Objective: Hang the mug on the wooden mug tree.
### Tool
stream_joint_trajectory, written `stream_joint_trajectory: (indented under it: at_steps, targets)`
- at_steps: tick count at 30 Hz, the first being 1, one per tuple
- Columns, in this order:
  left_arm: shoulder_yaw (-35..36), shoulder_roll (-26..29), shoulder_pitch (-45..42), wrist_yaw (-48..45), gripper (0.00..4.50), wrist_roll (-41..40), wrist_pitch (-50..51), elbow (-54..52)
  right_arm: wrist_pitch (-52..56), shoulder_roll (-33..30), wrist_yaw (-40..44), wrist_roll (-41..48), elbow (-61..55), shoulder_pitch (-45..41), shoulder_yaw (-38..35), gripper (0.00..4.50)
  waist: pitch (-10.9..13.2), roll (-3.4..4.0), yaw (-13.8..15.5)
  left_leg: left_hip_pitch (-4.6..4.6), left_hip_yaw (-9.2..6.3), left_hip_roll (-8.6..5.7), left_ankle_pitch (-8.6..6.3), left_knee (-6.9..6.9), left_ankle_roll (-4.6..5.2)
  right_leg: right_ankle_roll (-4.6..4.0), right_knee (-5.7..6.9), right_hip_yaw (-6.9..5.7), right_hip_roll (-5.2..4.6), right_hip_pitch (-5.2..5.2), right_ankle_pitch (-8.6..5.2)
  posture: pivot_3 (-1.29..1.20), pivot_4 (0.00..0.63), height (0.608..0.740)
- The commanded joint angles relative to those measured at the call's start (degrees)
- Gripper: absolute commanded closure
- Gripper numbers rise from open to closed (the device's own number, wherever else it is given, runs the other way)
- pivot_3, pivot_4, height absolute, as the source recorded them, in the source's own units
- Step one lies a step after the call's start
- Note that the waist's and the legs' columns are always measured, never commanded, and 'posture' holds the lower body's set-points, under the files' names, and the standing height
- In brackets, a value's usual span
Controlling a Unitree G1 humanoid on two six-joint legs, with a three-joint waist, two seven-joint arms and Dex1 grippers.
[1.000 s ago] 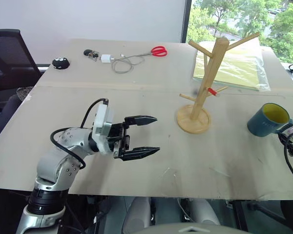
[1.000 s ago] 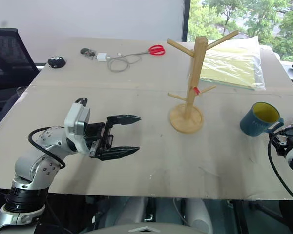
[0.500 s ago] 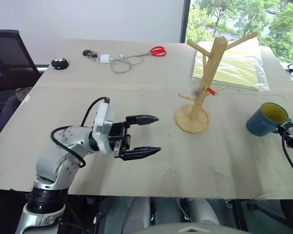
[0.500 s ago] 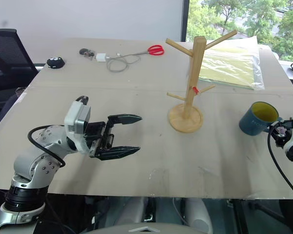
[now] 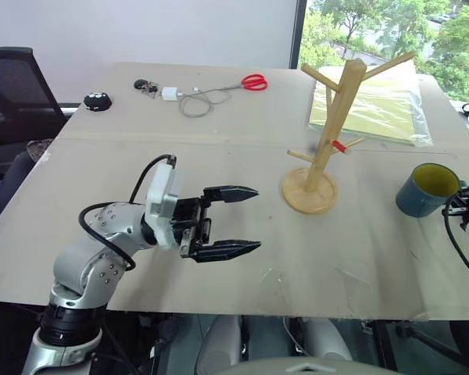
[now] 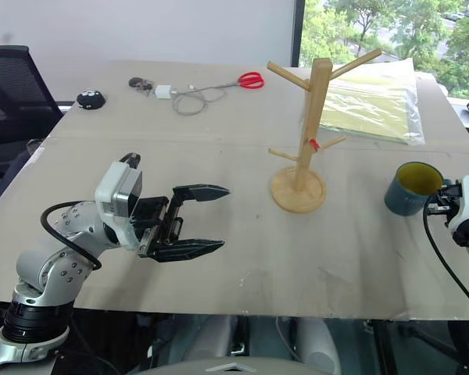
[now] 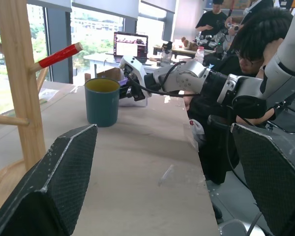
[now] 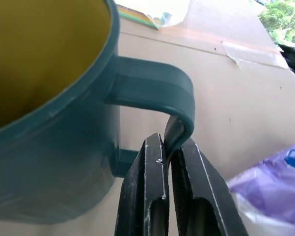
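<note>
Loc: office rm, window w/ trees behind; worktop = table [image 5: 219, 156] covered in tan board.

Item 1 – mug [image 5: 427, 190]: teal outside, yellow inside. Upright on the table near its R edge, mouth up. Handle turned away from the tree, toward the R arm.

Item 2 – right gripper [image 8: 173, 147]: at the mug's outer side. Fingers pinched shut on the loop handle, one inside the loop, one outside, clamped on its outer bend. Mug base looks to be on the board, not lifted yet.

Item 3 – wooden mug tree [image 5: 328, 133]: disc base on the table, post upright, pegs angled up and out; red-tipped peg [image 5: 340, 146] points toward the mug's side. Stands well apart from the mug, to its L as the robot sees it.

Item 4 – left gripper [image 5: 246, 219]: hovers over the table L of the tree, fingers spread wide, nothing in them. Points R, toward tree base.

Key relation: R arm is the near one, already has the handle. Tree lies L of the gripped mug, so carry should go L and up; the loop's opening needs to face a peg tip, pegs' long axis slanting upward. Judgement: grasp done, lift and hang remain.

Misc, far side: scissors [image 5: 254, 81], cable w/ charger [image 5: 189, 99], plastic-wrapped yellow-green pad [image 5: 375, 109].
</note>
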Motion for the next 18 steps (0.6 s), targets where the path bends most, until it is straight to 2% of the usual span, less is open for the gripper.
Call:
stream_joint_trajectory:
  at_steps: [1, 5, 10, 14, 18]
  targets:
    - [1.7, -0.9, 0.4, 2.0, 0.00, -1.1, -0.8, -2.4, 0.5, -0.7, 3.8, 5.0, -10.2, 3.3, -3.1, 4.46, 0.0, 0.02, 0.0, 0.00, -0.01, 0.01, 0.00, -0.01, 0.01, 0.00, 0.00, -0.01, 0.00, 0.00, 0.00, 0.00, 0.150, 0.740]
    - [3.3, -2.8, 0.7, 4.4, 0.00, 0.6, -3.0, 0.0, 8.7, -1.5, 5.2, 13.8, -28.7, 8.3, -5.4, 4.46, 0.1, 0.15, 0.0, -0.01, -0.03, 0.03, -0.01, -0.01, 0.02, 0.11, 0.01, -0.01, 0.00, -0.01, 0.06, 0.00, 0.150, 0.740]
    - [6.8, -8.0, -0.2, 1.9, 0.00, 1.4, -12.0, 5.3, 22.3, -4.1, -0.7, 20.5, -46.6, 8.7, -5.5, 4.46, 0.0, 0.06, 0.0, 0.01, -0.07, 0.04, -0.03, 0.01, 0.04, -0.02, 0.02, -0.07, -0.02, 0.01, -0.01, 0.00, 0.150, 0.740]
    - [9.4, -3.3, 1.1, -4.6, 0.00, -4.1, -6.8, 8.1, 33.5, -6.6, -7.9, 25.7, -58.0, 3.4, -2.0, 4.46, 0.1, 0.03, -0.2, -0.02, -0.12, 0.04, -0.03, 0.02, 0.04, -0.10, 0.02, -0.13, -0.03, 0.00, -0.04, 0.00, 0.150, 0.740]
    - [10.3, -0.2, 0.5, -6.6, 0.00, -5.0, -4.6, 10.6, 42.1, -7.8, -14.2, 29.8, -62.0, -3.2, 0.4, 4.46, 0.1, 0.03, -0.2, -0.07, -0.13, 0.05, -0.02, 0.00, 0.02, -0.11, 0.01, -0.15, -0.04, -0.05, -0.05, 0.00, 0.150, 0.740]
